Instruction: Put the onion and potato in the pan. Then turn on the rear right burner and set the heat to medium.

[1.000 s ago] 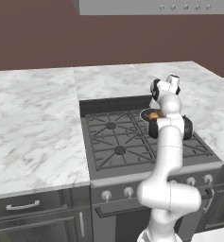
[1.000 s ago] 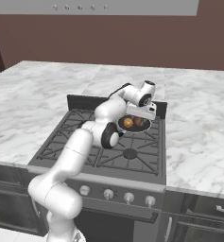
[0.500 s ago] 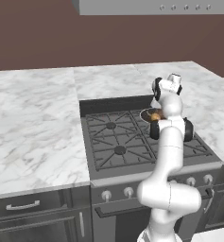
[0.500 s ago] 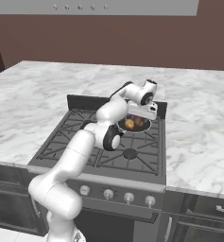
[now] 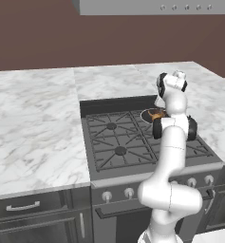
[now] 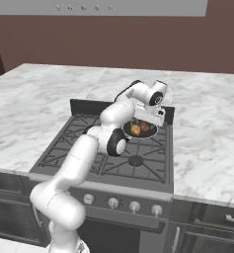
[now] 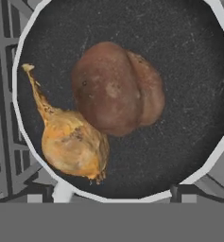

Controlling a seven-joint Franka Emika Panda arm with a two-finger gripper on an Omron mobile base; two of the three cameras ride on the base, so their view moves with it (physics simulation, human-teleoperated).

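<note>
The pan (image 7: 189,71), a small dark skillet with a pale rim, sits on the rear right burner (image 6: 153,141) of the stove, covering its ring. Inside lie the golden-tan onion (image 7: 73,144) with its thin stem and the dark reddish-brown potato (image 7: 116,92), touching each other. From the right base view the onion (image 6: 135,130) and potato (image 6: 144,127) show in the pan (image 6: 139,135), just under my gripper (image 6: 149,118). The gripper (image 5: 161,105) hangs straight above the pan (image 5: 149,115), open, with nothing between its fingers.
Black grates cover the other burners (image 5: 112,126) of the stove. A row of knobs (image 6: 112,203) runs along the stove's front panel. Marble counters (image 5: 33,123) flank the stove on both sides, and a range hood (image 5: 152,5) hangs overhead.
The hand has risen slightly above the pan and its jaws have spread. The potato now lies loose beside the onion.
</note>
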